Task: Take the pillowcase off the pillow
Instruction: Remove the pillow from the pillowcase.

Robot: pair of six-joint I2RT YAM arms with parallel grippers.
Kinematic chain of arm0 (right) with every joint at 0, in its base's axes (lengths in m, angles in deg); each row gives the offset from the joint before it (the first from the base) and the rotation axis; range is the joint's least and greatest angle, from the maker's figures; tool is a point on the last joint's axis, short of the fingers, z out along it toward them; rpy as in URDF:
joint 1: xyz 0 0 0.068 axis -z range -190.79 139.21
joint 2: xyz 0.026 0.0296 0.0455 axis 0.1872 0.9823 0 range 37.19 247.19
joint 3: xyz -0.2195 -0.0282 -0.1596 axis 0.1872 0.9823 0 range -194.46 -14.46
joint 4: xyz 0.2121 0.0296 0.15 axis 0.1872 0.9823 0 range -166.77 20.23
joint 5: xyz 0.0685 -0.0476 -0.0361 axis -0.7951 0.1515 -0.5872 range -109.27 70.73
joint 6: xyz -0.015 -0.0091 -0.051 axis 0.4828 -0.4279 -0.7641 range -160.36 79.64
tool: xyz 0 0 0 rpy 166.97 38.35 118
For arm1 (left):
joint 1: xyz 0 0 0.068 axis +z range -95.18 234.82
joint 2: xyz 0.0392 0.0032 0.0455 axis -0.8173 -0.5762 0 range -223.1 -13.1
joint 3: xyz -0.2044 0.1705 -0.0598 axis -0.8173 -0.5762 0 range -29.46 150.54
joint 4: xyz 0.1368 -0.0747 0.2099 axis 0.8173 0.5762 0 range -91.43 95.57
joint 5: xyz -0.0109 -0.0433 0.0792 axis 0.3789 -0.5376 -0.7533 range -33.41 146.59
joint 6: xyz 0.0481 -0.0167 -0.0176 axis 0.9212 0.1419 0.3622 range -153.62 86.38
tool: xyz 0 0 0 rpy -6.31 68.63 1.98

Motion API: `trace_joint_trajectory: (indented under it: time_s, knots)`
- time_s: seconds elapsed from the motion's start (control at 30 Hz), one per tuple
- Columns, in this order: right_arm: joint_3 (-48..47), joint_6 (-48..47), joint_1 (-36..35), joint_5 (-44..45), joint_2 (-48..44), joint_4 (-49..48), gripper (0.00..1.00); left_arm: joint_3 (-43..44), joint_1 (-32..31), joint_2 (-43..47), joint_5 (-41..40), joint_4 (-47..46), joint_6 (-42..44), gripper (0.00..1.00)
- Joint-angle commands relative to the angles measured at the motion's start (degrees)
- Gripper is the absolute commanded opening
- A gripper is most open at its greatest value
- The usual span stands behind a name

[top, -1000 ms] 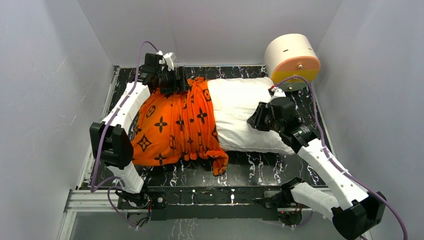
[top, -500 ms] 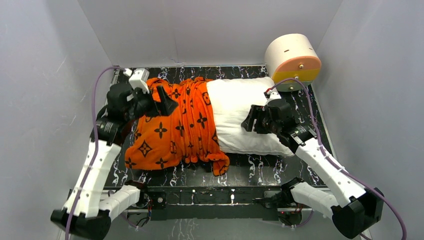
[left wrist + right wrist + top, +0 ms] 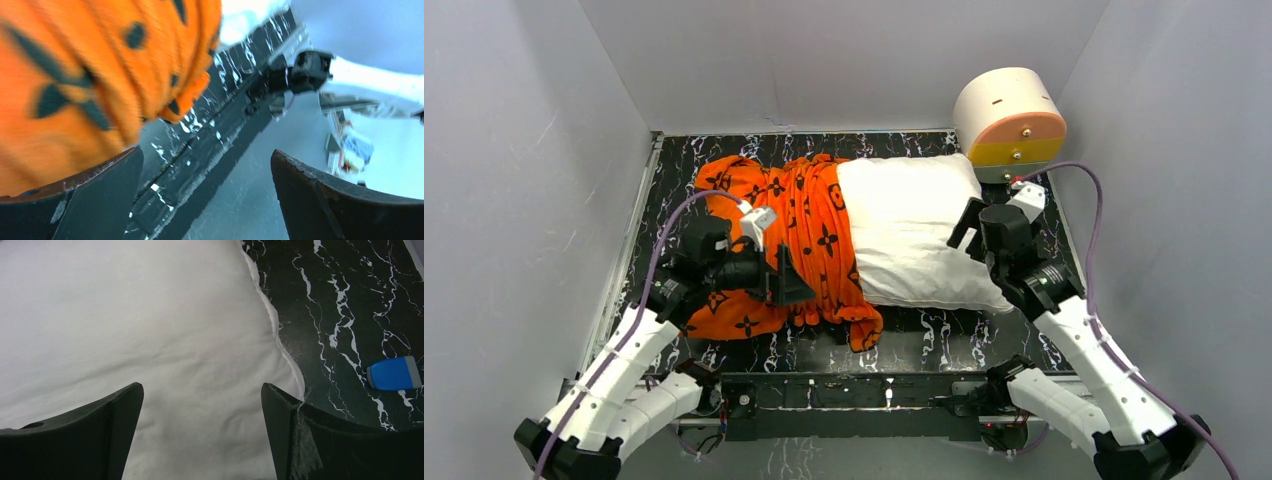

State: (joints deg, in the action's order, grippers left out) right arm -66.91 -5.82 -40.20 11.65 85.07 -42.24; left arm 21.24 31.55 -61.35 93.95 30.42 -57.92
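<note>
The orange pillowcase (image 3: 764, 235) with dark brown motifs is bunched over the left half of the white pillow (image 3: 914, 235), whose right half lies bare. My left gripper (image 3: 794, 285) hovers over the pillowcase's near edge, open, with nothing between its fingers. In the left wrist view the pillowcase (image 3: 75, 75) fills the upper left, and the left gripper (image 3: 207, 165) points past the table's front rail. My right gripper (image 3: 965, 230) stands open above the pillow's right end. In the right wrist view the right gripper (image 3: 200, 395) gapes over plain white pillow (image 3: 150, 325), holding nothing.
A round cream drawer box (image 3: 1009, 120) with orange and yellow fronts stands at the back right corner. A small blue object (image 3: 392, 374) lies on the black marbled table (image 3: 340, 290) beside the pillow. Grey walls close in on three sides.
My left arm has swung from the pillowcase's far left corner back to its near edge, opening fully. My right gripper has opened and shifted a little rightward over the pillow.
</note>
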Motion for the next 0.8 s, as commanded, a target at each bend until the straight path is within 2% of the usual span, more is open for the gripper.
trace_joint_trajectory:
  time_s: [0.0,0.07,0.13,0.23,0.3,0.43,0.53,0.63,0.77]
  knots:
    - [0.2,-0.3,1.9,-1.4,8.5,0.0,0.95,-0.9,-13.2,-2.1,-9.5,-1.9,-4.8,0.98]
    - [-0.8,-0.4,2.0,-8.8,12.3,-1.5,0.9,-0.8,-20.4,-2.5,-20.4,-2.3,-7.1,0.98]
    - [-0.6,1.4,2.0,-16.2,13.2,-4.6,0.81,-3.2,-25.0,-0.1,-29.6,-4.7,-11.0,0.98]
    - [3.7,5.3,1.6,-28.7,10.0,-13.8,0.5,-9.1,-27.4,2.3,-33.2,-11.0,-17.6,0.98]
    - [7.2,8.9,-0.2,-30.5,6.9,-15.4,0.44,-13.4,-28.3,3.7,-35.4,-13.8,-21.0,0.98]
    - [18.6,16.4,-5.9,-28.0,-1.9,-18.5,0.39,-21.6,-28.4,10.9,-40.9,-20.1,-27.5,0.98]
    - [19.6,17.6,-7.2,-27.8,-3.3,-15.6,0.39,-27.6,-28.5,14.9,-42.0,-26.1,-30.7,0.98]
    - [14.8,15.8,-7.9,-22.7,-3.4,-8.1,0.51,-30.2,-28.5,14.8,-44.8,-27.0,-30.6,0.98]
    - [9.1,9.6,-8.0,-24.4,-6.0,-8.9,0.61,-32.9,-28.5,12.9,-48.2,-28.9,-31.0,0.98]
